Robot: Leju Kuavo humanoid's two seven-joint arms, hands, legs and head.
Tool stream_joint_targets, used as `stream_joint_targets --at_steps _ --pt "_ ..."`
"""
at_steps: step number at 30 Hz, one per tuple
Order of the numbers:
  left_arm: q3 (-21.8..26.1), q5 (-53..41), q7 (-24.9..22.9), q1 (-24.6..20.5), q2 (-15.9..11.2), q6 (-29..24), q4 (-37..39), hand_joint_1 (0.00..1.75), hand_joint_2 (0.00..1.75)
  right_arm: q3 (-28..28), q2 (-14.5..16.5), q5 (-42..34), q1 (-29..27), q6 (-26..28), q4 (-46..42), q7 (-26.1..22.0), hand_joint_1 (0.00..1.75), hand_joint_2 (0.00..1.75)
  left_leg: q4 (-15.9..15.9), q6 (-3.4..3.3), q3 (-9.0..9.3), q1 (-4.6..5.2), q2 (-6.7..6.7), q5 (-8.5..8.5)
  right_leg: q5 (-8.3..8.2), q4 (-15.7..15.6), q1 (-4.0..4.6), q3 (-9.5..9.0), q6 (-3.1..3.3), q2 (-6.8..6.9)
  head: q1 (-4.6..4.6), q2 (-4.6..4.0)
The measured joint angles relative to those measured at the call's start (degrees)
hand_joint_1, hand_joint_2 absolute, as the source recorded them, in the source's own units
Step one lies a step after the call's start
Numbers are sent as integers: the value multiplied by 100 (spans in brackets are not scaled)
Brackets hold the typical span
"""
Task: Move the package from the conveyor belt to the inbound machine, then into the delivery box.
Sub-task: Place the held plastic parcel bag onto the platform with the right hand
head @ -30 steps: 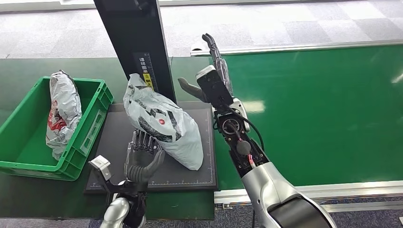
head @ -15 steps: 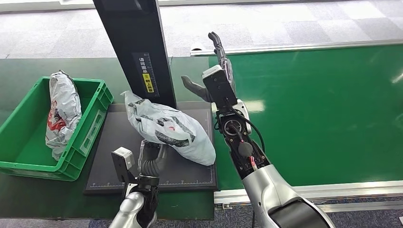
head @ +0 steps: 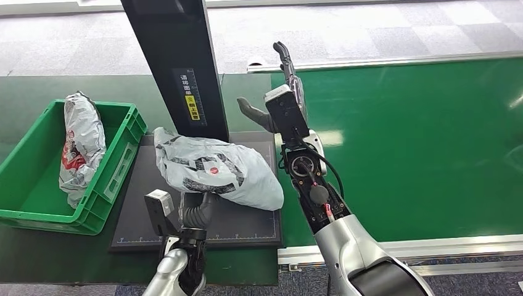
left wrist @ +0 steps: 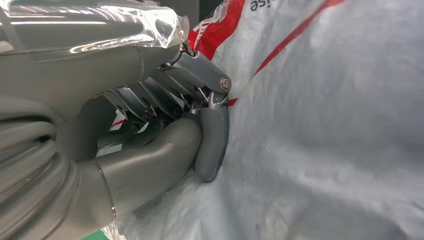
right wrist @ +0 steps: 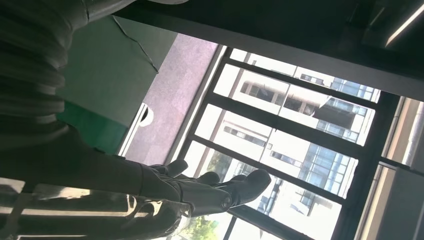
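Observation:
The package point(head: 216, 169), a grey plastic bag with black and red print, lies tilted over the black platform point(head: 243, 223) of the inbound machine. My left hand point(head: 196, 213) is under its near side and grips it. In the left wrist view the fingers point(left wrist: 165, 100) and thumb are curled tight into the bag's film point(left wrist: 325, 125). My right hand point(head: 282, 92) is raised beside the machine's black column point(head: 176, 61), over the edge of the green conveyor belt point(head: 419, 142). Its fingers are stretched out and apart, and it holds nothing. The right wrist view also shows the right hand point(right wrist: 200, 187), against windows.
A green delivery box point(head: 37, 216) stands left of the platform with another grey bag point(head: 80, 145) leaning inside it. The machine's column rises just behind the package. A metal rail point(head: 401, 246) borders the belt's near edge.
The package has tipped from standing on end to lying nearly level, and my left hand has moved down slightly. My right hand rose slightly.

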State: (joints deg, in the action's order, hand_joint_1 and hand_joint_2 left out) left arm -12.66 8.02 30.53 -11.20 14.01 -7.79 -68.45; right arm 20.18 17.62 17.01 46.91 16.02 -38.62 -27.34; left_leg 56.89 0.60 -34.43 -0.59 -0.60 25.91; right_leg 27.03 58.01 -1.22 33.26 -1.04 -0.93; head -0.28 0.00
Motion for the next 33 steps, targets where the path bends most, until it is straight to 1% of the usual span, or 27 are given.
stream_joint_targets --at_steps 13,21,25,26,29,30,33 --pt "243 345 37 -5 13 -181 29 175 175 2 0 -99 -29 62 0 0 0 175 0 0 0 0 0 0 0 0 0 -1 0 0 -1 0" --pt "371 383 51 -5 11 -229 28 175 175 2 0 -105 -56 82 0 0 0 175 0 0 -1 0 0 0 0 0 0 0 0 0 0 0" --pt "459 397 146 -3 -8 -421 -10 175 175 3 -8 -107 -70 102 -1 6 0 175 0 0 -1 0 0 0 0 0 0 -1 0 0 0 0" --pt "524 403 174 -1 -26 -492 -54 136 175 3 -19 -111 -88 109 -4 8 0 175 0 0 0 0 1 0 0 0 1 -1 0 0 0 0" --pt "792 340 195 20 -106 -686 -262 5 175 0 -81 -134 -222 120 -56 8 0 175 -1 0 0 -2 0 0 0 0 2 -1 0 0 0 0" --pt "891 259 184 41 -138 -761 -346 0 175 -1 -113 -138 -301 127 -98 4 0 175 -1 0 0 -3 0 0 1 0 4 -1 0 0 0 0" --pt "1233 -201 125 168 -277 -1077 -659 0 175 -3 -277 -114 -703 212 -333 -13 0 175 -1 2 0 -5 0 2 4 0 7 -2 2 0 1 -1"
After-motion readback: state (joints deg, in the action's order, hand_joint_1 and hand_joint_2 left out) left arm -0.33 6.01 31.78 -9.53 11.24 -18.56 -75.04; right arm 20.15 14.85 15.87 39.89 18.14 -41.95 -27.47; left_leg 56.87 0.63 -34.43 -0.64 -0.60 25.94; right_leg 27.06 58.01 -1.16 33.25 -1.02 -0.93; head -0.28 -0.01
